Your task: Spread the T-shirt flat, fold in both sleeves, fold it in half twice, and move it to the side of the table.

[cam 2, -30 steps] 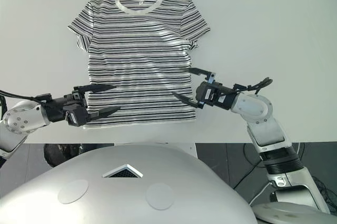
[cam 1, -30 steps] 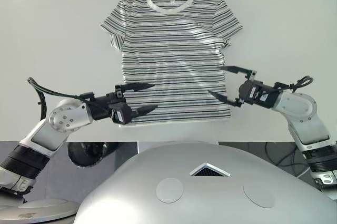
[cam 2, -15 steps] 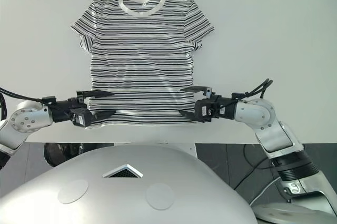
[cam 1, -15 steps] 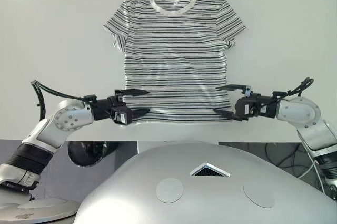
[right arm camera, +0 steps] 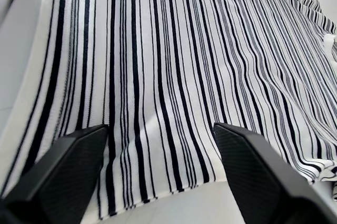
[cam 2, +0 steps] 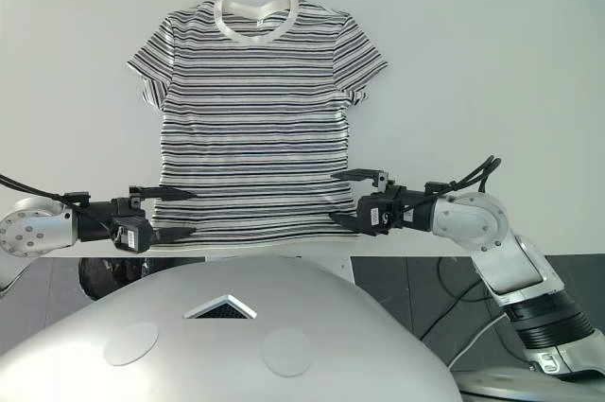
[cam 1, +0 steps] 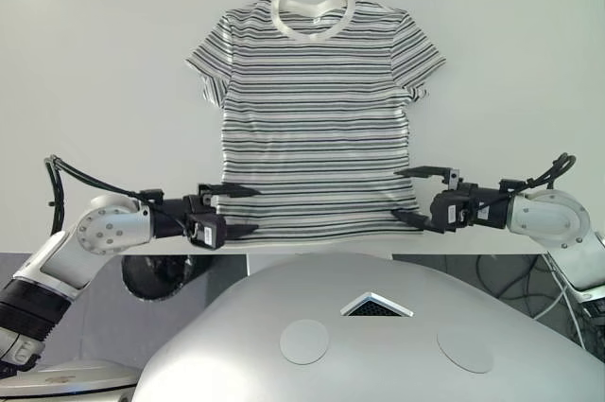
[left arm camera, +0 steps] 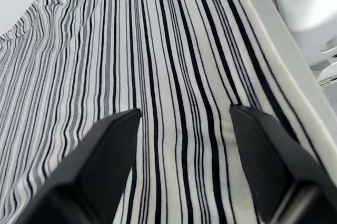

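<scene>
Gaping wide, empty: left claw (cam 1: 255,209) and right claw (cam 1: 395,194) at hem corners of the flat striped T-shirt (cam 1: 317,109)

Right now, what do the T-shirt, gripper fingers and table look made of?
T-shirt: soft knit fabric, probably cotton, matte; it wrinkles and shows a stitched hem. Gripper fingers: likely hard black plastic, with finely textured matte faces. Table: smooth, pale, hard top; laminate or painted board, cannot tell.
</scene>
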Tool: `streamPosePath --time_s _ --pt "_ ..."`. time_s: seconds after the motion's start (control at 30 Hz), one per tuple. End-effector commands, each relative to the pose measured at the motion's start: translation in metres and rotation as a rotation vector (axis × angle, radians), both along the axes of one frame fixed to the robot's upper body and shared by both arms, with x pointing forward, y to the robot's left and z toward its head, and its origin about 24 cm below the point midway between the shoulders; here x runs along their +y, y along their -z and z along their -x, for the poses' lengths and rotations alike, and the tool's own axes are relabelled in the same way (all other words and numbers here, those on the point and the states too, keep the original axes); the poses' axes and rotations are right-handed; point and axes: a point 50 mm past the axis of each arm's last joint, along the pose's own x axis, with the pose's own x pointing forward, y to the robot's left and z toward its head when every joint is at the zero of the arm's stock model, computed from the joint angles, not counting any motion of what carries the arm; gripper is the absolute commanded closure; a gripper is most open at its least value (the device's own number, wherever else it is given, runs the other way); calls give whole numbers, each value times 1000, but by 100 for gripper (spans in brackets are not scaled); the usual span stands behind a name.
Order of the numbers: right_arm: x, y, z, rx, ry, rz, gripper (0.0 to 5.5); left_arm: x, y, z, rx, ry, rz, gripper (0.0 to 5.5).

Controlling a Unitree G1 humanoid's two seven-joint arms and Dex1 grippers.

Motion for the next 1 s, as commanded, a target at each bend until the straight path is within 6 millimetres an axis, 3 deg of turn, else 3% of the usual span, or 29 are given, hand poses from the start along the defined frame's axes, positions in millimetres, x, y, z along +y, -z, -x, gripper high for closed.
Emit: streamPosePath --time_s 0.03,0.13,0.27,0.37,0.47,0.57,0.77,0.87,1.0 --pt "-7 -2 8 44 22 33 173 5 -33 -40 -178 -162 145 236" --pt "-5 -21 9 42 26 -49 173 1 -63 -54 -256 -214 322 236" --pt "-11 -52 -9 -61 131 -194 173 3 -90 -57 -289 -296 522 236" --pt "-17 -83 -37 -237 326 -414 173 25 -103 -86 -338 -575 643 236" --pt "-20 -106 -50 -338 448 -603 173 57 -88 -122 -251 -981 703 236" --pt "-28 -119 -61 -408 540 -675 173 68 -57 -136 -44 -1218 652 236" --pt "-44 -126 -72 -471 671 -699 173 61 -17 -142 309 -1346 532 236" --pt "-47 -126 -71 -480 688 -695 173 66 -14 -146 460 -1417 579 236" --pt "-50 -123 -73 -493 711 -683 173 67 -11 -152 538 -1461 607 236"
